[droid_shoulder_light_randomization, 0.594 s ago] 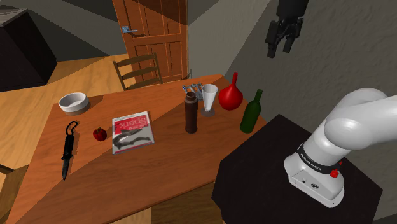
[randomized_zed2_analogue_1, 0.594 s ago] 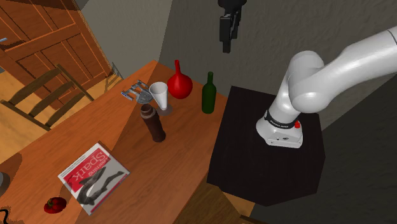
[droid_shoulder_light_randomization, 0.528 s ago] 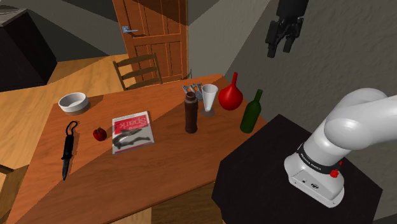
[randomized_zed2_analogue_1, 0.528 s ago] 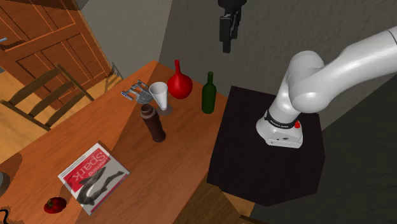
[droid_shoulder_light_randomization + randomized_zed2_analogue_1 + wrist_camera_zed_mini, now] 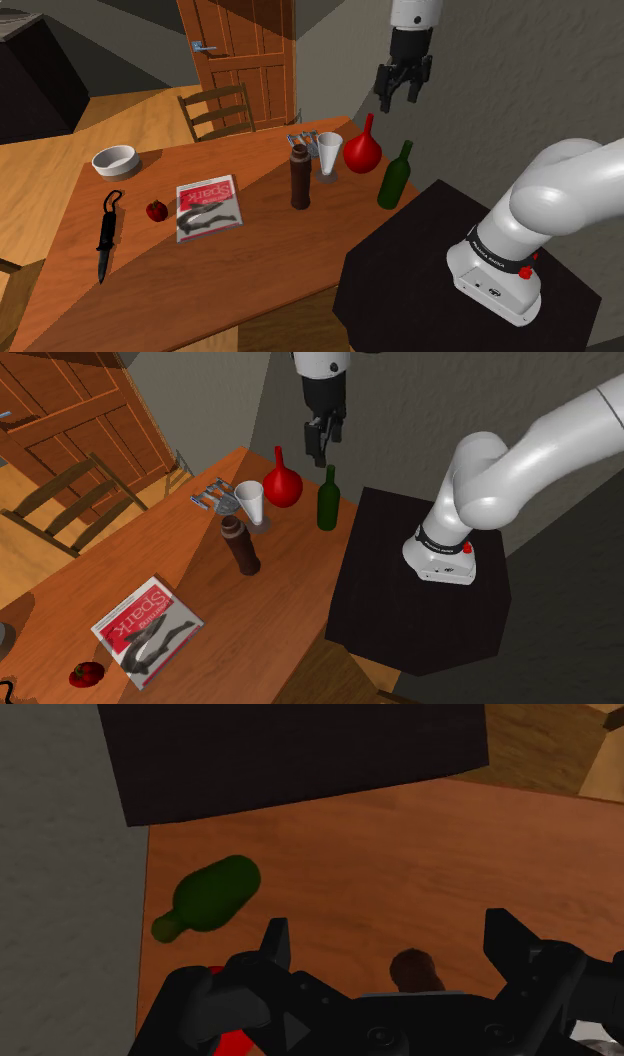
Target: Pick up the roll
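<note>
The roll point(image 5: 299, 178) is a dark brown upright cylinder standing on the wooden table point(image 5: 230, 280) beside a white cup point(image 5: 329, 155). It also stands in the second exterior view point(image 5: 241, 547), and its top point(image 5: 415, 969) peeks out between the fingers in the wrist view. My gripper point(image 5: 396, 100) hangs open high in the air, above a red vase point(image 5: 362, 150) and well above and to the shoulder view's right of the roll. In the second exterior view the gripper point(image 5: 318, 452) points down over the table's far corner. The wrist view has the gripper point(image 5: 390, 944) with fingers apart and nothing held.
A green bottle point(image 5: 394, 177) stands near the black stand point(image 5: 450, 290). A magazine point(image 5: 207, 207), a small red fruit point(image 5: 157, 211), a black knife point(image 5: 105, 240) and a white bowl point(image 5: 115, 159) lie further left. A wooden chair point(image 5: 220, 110) and door are behind.
The gripper has swung to the shoulder view's left and come lower, from beside the wall to above the red vase. Nothing on the table has moved.
</note>
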Controlling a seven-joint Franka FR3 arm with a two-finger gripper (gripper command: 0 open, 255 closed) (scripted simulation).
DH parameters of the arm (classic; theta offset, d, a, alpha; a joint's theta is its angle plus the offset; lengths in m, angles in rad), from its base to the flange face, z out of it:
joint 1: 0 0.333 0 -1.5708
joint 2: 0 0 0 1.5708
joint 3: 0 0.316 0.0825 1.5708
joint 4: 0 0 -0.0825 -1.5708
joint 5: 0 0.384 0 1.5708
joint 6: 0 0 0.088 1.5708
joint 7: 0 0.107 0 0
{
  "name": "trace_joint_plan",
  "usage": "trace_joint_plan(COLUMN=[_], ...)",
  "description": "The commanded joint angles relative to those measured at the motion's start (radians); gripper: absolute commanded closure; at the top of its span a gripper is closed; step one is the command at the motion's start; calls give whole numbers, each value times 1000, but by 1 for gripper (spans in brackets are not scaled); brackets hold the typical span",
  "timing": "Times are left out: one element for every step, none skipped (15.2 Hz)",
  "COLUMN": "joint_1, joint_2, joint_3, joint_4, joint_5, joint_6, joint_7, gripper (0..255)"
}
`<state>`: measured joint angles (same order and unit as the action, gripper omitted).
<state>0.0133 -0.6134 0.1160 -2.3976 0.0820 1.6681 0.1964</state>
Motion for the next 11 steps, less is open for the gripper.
trace_joint_plan(joint_1=[1, 0, 0, -2, -4, -6, -8, -10, -13, -15, -17], joint_2=[55, 86, 118, 151, 185, 220, 257, 294, 331, 370, 409], joint_3=[32, 46, 60, 74, 87, 100, 113, 125, 137, 148, 158], joint_4=[-8, -7, -4, 0, 6, 13, 22, 32, 44, 57, 72], joint_5=[2, 1, -2, -6, -11, -18, -27, -36, -48, -61, -76], joint_6=[70, 101, 132, 163, 193, 222, 250, 276, 302, 327, 350], joint_7=[41, 60, 80, 100, 120, 141, 163, 185, 208, 232, 257], gripper=[0, 0, 0, 0, 0, 0, 0, 0, 0, 0, 0])
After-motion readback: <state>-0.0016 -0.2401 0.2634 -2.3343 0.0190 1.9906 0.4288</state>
